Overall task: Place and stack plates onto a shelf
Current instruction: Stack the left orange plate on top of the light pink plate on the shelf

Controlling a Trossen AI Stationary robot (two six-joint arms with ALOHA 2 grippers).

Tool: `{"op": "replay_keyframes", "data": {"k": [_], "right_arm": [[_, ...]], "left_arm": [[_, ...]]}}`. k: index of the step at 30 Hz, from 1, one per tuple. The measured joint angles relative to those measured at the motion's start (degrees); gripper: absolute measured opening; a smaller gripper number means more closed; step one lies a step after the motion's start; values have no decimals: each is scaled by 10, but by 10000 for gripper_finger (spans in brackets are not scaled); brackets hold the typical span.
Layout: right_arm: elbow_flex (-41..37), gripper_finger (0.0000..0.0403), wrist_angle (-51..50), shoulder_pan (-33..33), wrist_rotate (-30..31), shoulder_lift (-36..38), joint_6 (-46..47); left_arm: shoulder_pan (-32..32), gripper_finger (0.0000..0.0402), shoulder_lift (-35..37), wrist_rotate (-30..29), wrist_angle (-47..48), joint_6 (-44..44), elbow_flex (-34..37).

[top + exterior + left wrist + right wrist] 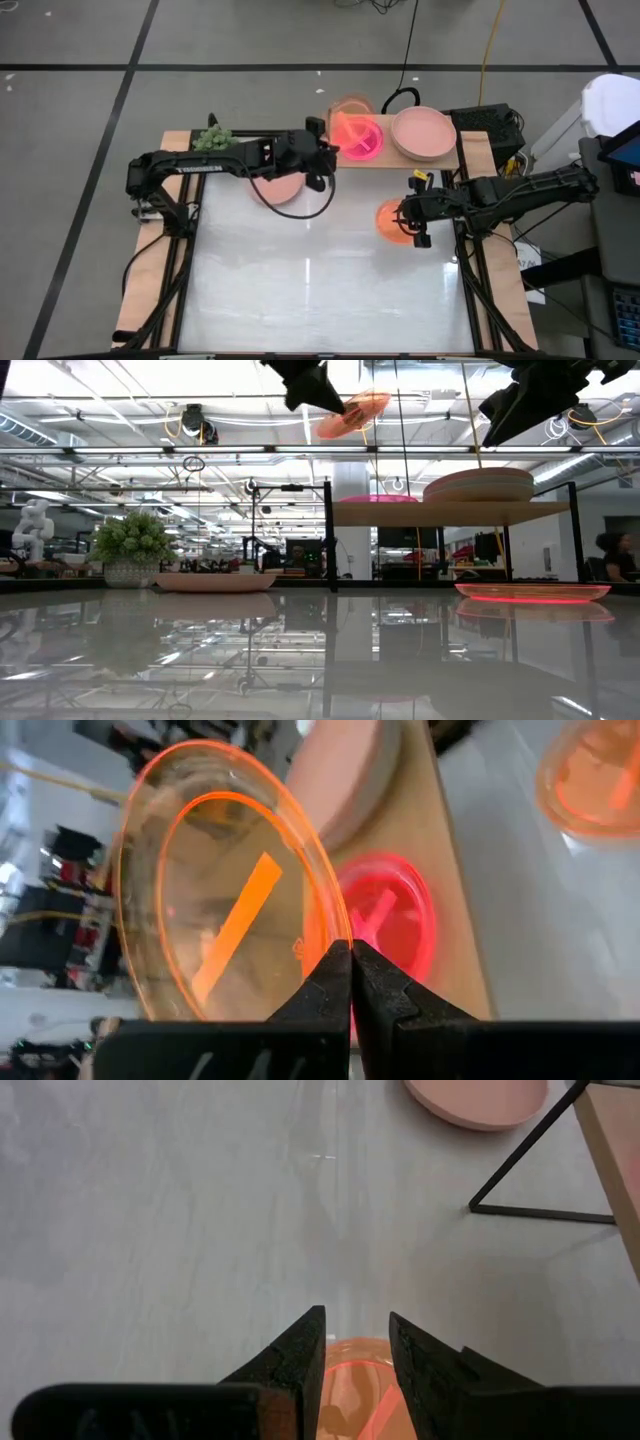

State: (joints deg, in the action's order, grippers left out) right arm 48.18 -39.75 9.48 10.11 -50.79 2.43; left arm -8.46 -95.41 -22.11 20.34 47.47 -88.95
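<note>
My left gripper [327, 152] is shut on a translucent orange plate [220, 880] and holds it in the air over the left part of the shelf [450, 513]. A neon pink plate [358, 138] lies on the shelf below it, beside a stack of salmon plates [423, 132]. Another salmon plate [283, 187] rests flat on the table under my left arm. My right gripper [355, 1345] stands open above a second orange plate [390, 220], which lies flat on the table [300, 290], and touches nothing. My left gripper pinches the orange plate's rim [335, 935] between its two shut fingers at the edge nearest the arm. The fingers come from the table's left, slanting slightly downward. The plate is lifted clear and tilted above the shelf [355, 415].
A small green plant [212, 138] stands at the table's far left corner. The shelf's dark legs [540, 1170] stand on the table near my right gripper. Cables and a dark box [485, 125] lie behind the shelf on the right.
</note>
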Motion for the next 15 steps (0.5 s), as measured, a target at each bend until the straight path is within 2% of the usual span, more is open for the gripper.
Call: {"op": "replay_keyframes", "data": {"k": [5, 15], "right_arm": [[0, 95, -4, 0, 0, 5, 6], [0, 95, -19, 0, 0, 11, 14]], "left_arm": [[-16, 0, -29, 23, -52, 14, 0], [-36, 0, -77, 47, -96, -2, 0]]}}
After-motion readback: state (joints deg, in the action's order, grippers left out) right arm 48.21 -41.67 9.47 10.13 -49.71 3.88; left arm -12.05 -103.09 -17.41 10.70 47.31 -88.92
